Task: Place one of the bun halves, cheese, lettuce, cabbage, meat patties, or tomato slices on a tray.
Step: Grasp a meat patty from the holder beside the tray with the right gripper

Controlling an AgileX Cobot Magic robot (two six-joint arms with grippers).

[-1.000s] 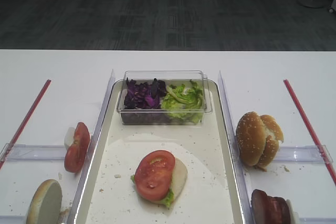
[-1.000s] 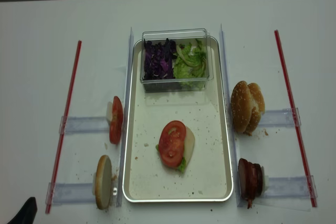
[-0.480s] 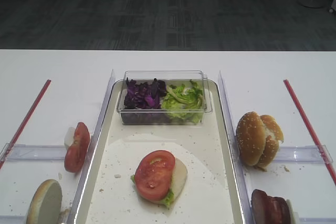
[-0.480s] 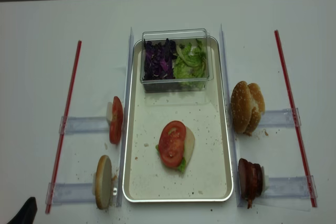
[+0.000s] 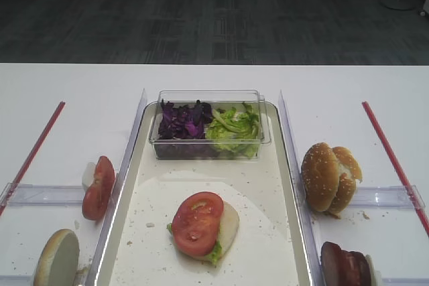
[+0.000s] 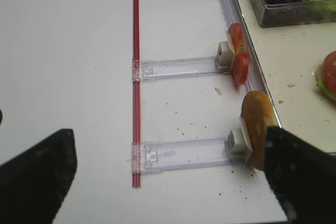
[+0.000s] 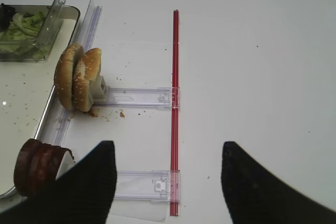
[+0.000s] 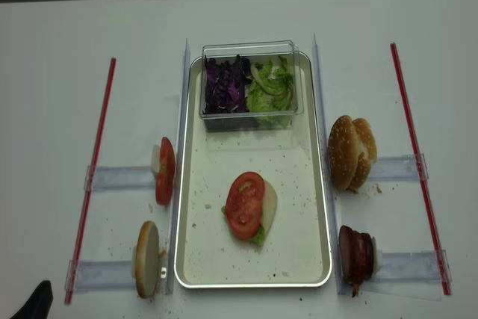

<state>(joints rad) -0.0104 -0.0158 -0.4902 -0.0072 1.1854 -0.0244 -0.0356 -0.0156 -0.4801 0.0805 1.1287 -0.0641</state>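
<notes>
White table (image 8: 246, 13) with dark carpet behind it. Tray (image 8: 310, 207) sits in the middle, and at its far end there's a clear tub (image 8: 250, 50) holding cabbage (image 8: 226, 87) on the left and lettuce (image 8: 272, 86) on the right. Nearer on the tray is a stack: a bun half (image 8: 269, 203) with a bit of green poking out under a tomato slice (image 8: 245, 205) on top.

Left of the tray, tomato slices (image 8: 164, 170) stand on edge, with another bun (image 8: 146, 268) nearer. Right of it are sesame buns (image 8: 351, 152) and, nearer, patties (image 8: 355, 254).

Right claw (image 7: 168, 182) hangs over bare table beside the patties, fingers spread wide, nothing in it. Left claw (image 6: 168, 171) is also spread wide and holding nothing, over the table near the left bun.
</notes>
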